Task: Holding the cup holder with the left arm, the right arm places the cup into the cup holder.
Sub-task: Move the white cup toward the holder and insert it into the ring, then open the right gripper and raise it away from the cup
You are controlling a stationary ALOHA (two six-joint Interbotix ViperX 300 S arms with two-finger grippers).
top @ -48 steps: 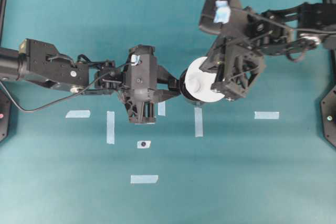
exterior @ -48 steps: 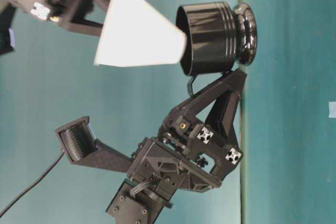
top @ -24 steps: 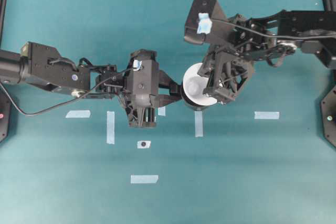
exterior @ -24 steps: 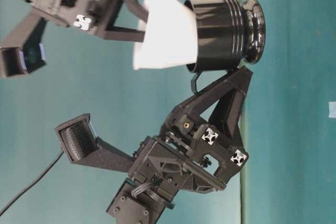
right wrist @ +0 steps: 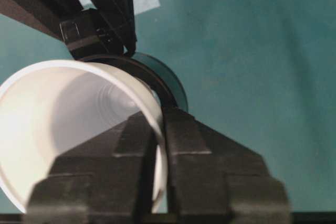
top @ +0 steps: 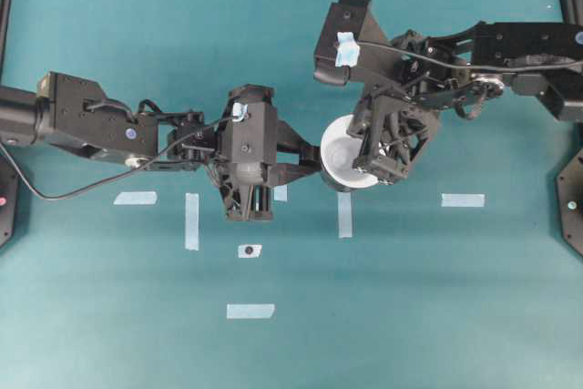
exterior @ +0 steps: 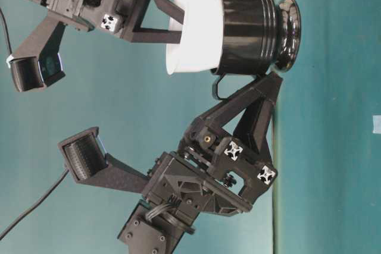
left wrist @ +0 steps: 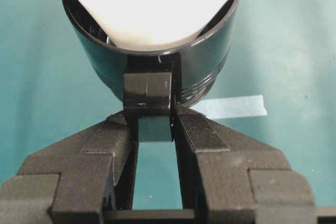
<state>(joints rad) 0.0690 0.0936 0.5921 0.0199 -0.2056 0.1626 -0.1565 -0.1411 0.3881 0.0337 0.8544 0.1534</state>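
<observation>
The glossy black cup holder (exterior: 256, 34) is held above the teal table, and its stubby handle tab (left wrist: 148, 95) is pinched in my left gripper (left wrist: 153, 124). The white cup (exterior: 196, 34) sits with its lower part inside the holder and its wide rim sticking out. My right gripper (right wrist: 157, 124) straddles the cup's (right wrist: 68, 114) wall, one finger inside and one outside, closed narrowly on it. From overhead the cup (top: 344, 163) hides most of the holder. The left gripper (top: 305, 163) lies just left of it and the right gripper (top: 369, 157) over its right rim.
Several pale tape strips lie on the teal table, among them one (top: 344, 214) just below the cup, one at the right (top: 463, 199) and one at the front (top: 250, 311). Both arms crowd the middle of the table.
The right gripper has carried the cup from above and beside the holder down into it. The left gripper has kept its hold on the handle tab, and the holder has barely shifted.
</observation>
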